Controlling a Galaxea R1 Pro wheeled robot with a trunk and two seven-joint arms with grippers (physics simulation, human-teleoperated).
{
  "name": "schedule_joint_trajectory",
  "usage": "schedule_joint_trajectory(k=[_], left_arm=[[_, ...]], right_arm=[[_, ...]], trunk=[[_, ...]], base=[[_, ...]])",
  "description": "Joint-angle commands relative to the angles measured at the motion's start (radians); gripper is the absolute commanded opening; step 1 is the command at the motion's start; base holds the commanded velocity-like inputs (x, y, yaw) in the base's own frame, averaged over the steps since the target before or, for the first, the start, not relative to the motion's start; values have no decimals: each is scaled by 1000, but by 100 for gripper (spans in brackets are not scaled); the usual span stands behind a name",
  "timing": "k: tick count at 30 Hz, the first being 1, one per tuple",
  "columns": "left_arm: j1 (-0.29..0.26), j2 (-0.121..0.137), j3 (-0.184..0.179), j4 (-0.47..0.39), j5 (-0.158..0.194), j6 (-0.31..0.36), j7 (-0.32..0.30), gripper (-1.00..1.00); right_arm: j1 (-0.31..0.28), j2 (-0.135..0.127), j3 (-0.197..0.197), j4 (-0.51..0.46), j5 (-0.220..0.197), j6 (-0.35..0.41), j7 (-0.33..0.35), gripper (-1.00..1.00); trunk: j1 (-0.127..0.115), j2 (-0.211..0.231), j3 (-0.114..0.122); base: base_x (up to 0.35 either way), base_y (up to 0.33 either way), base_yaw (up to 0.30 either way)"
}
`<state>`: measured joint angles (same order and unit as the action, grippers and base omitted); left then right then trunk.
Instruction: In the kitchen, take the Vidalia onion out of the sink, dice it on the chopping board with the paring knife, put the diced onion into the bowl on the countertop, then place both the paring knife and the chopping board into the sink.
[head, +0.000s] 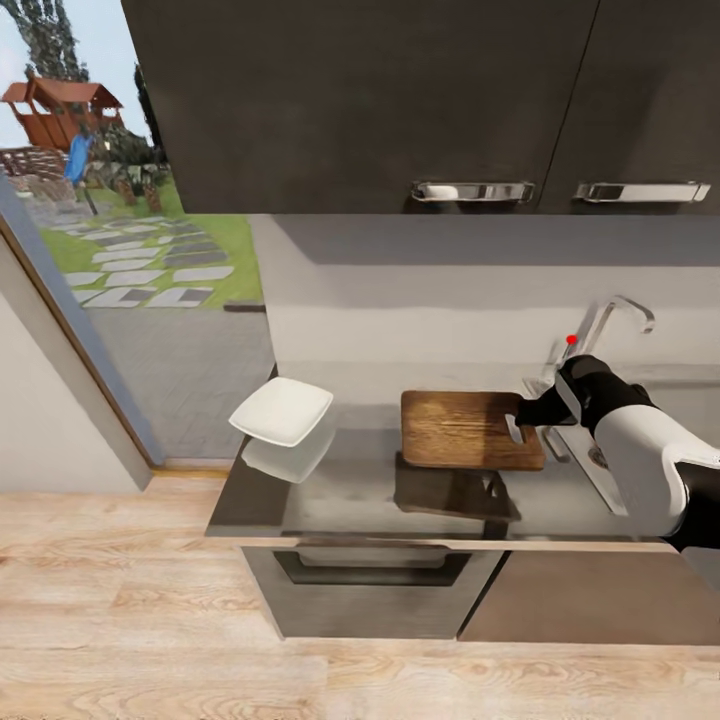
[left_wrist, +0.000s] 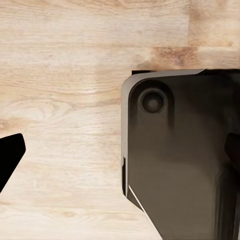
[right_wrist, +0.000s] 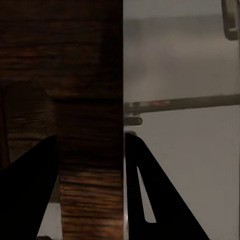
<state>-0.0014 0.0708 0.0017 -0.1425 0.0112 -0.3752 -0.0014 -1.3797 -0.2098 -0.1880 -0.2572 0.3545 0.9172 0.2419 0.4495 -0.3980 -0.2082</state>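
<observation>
My right gripper (head: 525, 420) is shut on the slot-handle end of the brown chopping board (head: 455, 428), holding it a little above the grey countertop (head: 360, 495) with its shadow beneath. In the right wrist view the chopping board (right_wrist: 90, 75) shows its broad face, with its handle strip between the two dark fingers (right_wrist: 150, 200). The white bowl (head: 283, 410) rests on the countertop to the left of the board. The sink (head: 585, 462), with its chrome faucet (head: 620, 318) and red knob (head: 571, 339), lies just right of the board, partly behind my right arm. The paring knife and the onion are hidden. My left gripper (left_wrist: 122, 150) hangs open over the floor.
Dark upper cabinets with chrome handles (head: 472, 190) hang above the counter. A glass door or window (head: 130, 250) to a garden stands at the left. Light wood floor (head: 150, 610) runs in front of the cabinet fronts. The robot's dark base (left_wrist: 180, 165) is under the left wrist.
</observation>
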Motion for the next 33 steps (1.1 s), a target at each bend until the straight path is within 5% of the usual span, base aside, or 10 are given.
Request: schedule_joint_trajectory(k=[1,10,33], left_arm=[[0,0,0,-1,1,-2,0,100],[0,1,0,0,1,-2,0,100],[0,0,0,-1,1,-4,0,100]], right_arm=[[-1,1,0,2,12,3,7,-100],[-1,2,53,16,12,2,7,-100],[-1,-3,56,16,11,0,76,-100]], trunk=[[0,-2,-3],[0,-2,-12],[0,-2,-38]], base=[[0,-145,0],[0,-52,0],[0,-34,0]])
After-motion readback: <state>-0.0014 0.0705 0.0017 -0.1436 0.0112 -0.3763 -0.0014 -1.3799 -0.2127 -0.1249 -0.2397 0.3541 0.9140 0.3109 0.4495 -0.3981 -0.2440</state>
